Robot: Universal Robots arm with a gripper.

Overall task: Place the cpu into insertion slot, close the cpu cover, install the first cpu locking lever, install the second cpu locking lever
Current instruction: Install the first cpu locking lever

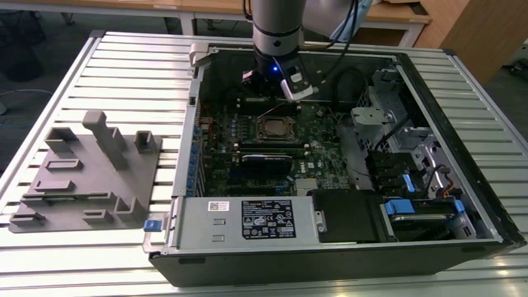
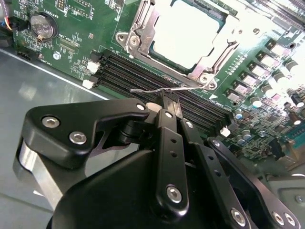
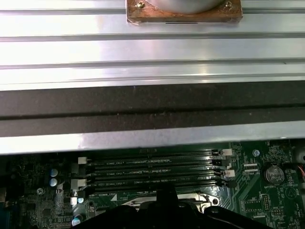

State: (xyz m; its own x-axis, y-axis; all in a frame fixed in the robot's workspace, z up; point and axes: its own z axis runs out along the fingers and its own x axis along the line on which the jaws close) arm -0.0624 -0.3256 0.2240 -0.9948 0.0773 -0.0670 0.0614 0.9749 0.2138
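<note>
Now, closed jaws (nothing clearly gripped) at one lever [image 2: 143,89], near one cpu [image 2: 188,33].

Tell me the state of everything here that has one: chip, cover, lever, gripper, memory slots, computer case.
cover: closed.
chip: seated, showing through the cover's window.
memory slots: empty.
lever: unlatched, out over the memory slots.
gripper: shut, tips at the lever.
computer case: side open.

Green motherboard [image 2: 76,52]; dull silver-grey cpu [image 2: 186,33]; black memory slots [image 3: 152,174]; black pincer [image 2: 167,102]; silvery, ribbed tabletop [image 1: 132,74]; grey fixture [image 1: 83,179]; blue drive latches [image 1: 399,207].
</note>
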